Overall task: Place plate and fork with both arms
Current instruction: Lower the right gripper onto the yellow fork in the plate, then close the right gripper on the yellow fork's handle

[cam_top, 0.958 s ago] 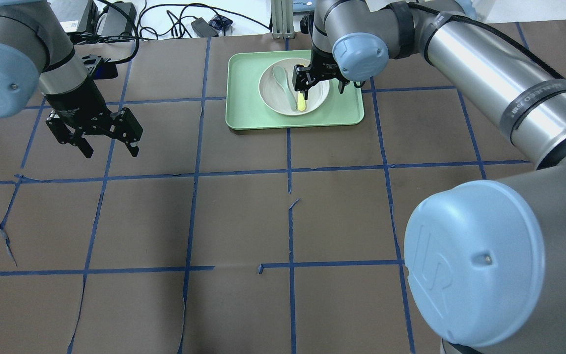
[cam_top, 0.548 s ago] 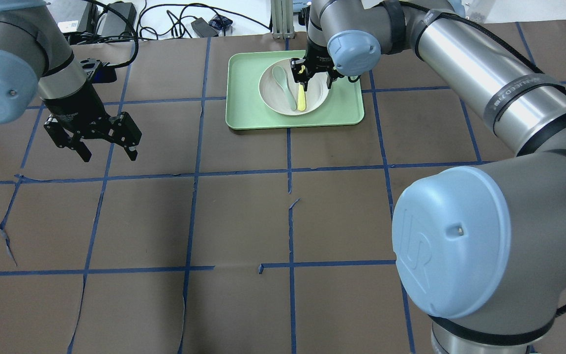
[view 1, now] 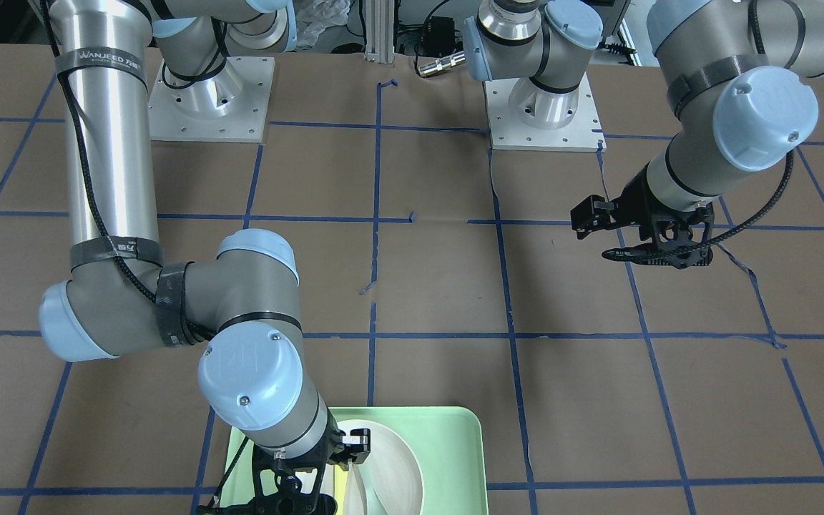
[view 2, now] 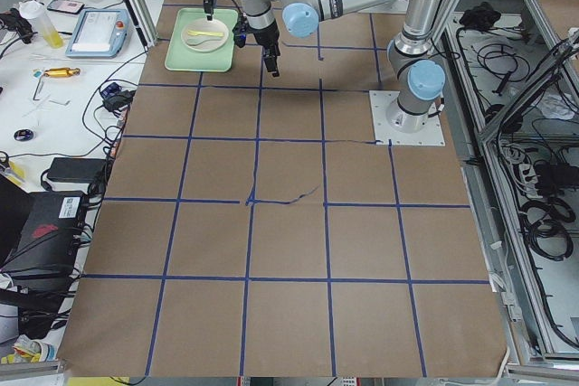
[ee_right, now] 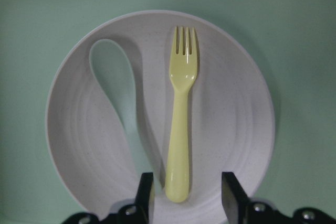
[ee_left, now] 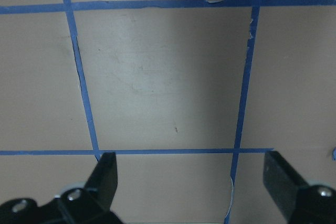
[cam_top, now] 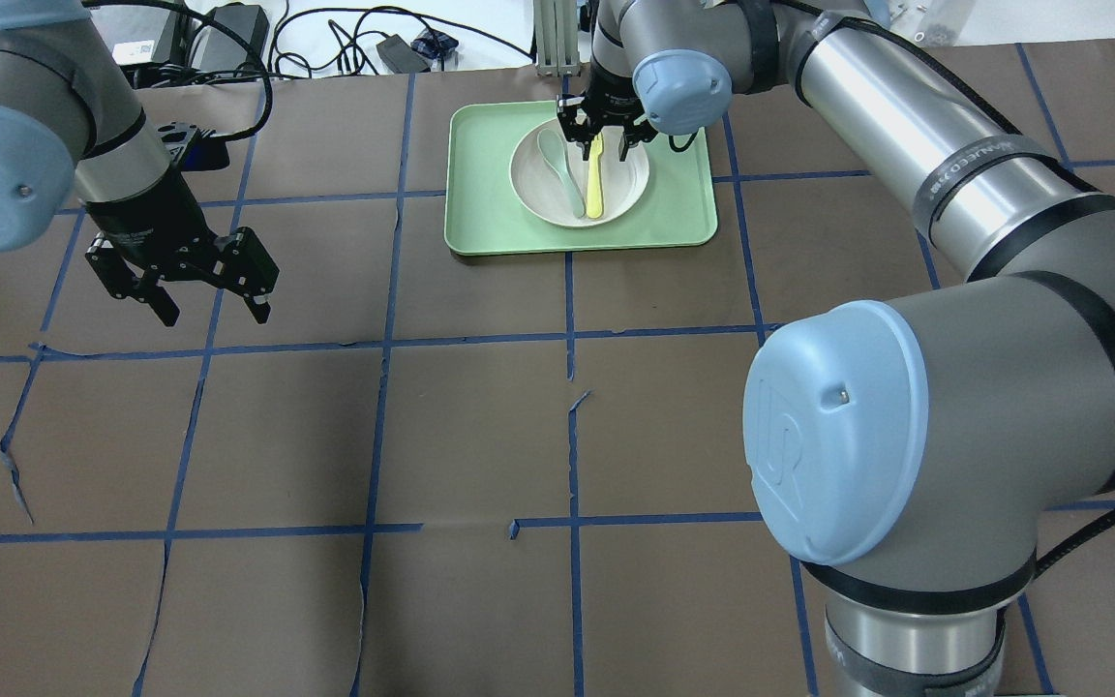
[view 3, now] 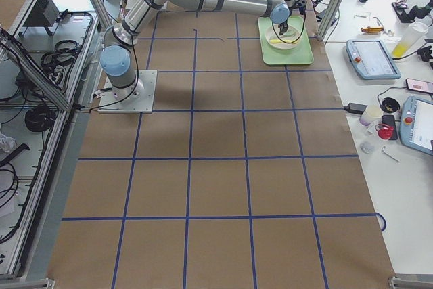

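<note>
Fork [ee_right: 181, 103] lies on plate [ee_right: 236, 119], handle end between right gripper's [ee_right: 187, 182] half-open jaws, seemingly untouched.

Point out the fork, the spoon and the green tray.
fork [ee_right: 179, 114], right wrist view, middle of its handle.
spoon [ee_right: 130, 119], right wrist view, where the bowl narrows into the handle.
tray [cam_top: 478, 194], overhead view, bare floor at its left end.

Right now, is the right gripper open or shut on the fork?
Open: the right gripper has its fingers either side of the fork, gaps showing; the fork lies flat in the plate.
</note>
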You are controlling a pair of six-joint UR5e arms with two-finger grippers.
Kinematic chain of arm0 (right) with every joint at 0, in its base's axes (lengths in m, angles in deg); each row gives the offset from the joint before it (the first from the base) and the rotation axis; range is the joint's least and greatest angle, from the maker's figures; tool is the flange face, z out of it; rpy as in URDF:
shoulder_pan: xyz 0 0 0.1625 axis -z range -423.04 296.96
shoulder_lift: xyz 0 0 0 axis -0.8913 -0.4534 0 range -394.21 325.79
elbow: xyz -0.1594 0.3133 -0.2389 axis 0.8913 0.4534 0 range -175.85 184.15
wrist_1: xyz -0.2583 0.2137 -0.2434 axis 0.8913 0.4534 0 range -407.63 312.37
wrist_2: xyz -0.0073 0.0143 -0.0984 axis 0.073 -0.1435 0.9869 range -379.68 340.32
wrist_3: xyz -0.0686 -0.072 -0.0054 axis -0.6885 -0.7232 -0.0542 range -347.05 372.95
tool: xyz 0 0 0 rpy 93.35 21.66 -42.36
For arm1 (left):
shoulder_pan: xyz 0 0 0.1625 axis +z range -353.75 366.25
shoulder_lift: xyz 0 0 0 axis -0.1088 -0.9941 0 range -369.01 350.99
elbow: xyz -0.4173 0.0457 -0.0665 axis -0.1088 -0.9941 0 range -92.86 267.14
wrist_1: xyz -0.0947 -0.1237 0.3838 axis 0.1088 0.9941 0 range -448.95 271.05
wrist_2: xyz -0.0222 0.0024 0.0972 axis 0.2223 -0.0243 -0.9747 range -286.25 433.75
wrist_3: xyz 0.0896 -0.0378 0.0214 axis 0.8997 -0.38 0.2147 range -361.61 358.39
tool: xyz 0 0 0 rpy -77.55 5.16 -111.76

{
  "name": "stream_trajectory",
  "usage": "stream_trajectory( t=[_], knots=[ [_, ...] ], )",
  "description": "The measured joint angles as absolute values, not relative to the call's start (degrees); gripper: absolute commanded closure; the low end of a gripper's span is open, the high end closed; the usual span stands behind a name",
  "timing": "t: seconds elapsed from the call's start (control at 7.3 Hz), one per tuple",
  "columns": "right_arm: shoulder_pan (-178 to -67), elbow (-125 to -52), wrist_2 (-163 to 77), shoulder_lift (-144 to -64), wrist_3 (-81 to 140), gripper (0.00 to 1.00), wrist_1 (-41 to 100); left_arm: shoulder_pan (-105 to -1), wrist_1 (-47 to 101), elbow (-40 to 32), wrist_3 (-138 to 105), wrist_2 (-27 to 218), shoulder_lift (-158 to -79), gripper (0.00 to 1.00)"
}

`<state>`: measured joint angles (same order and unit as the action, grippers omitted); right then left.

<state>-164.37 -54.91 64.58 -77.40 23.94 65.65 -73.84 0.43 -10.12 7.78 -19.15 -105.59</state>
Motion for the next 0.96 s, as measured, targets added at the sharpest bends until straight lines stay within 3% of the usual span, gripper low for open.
stream_trajectory(
  t=[0.14,0.96],
  knots=[
    [-164.37,-54.44,64.54,-76.45,24.05,0.42,65.76,-73.87,0.34,-10.61,7.74,-19.15,-105.41,0.0],
    [-164.37,-51.47,64.6,-71.47,24.22,0.39,67.05,-73.91,-1.12,-12.62,7.61,-19.15,-105.04,0.0]
  ],
)
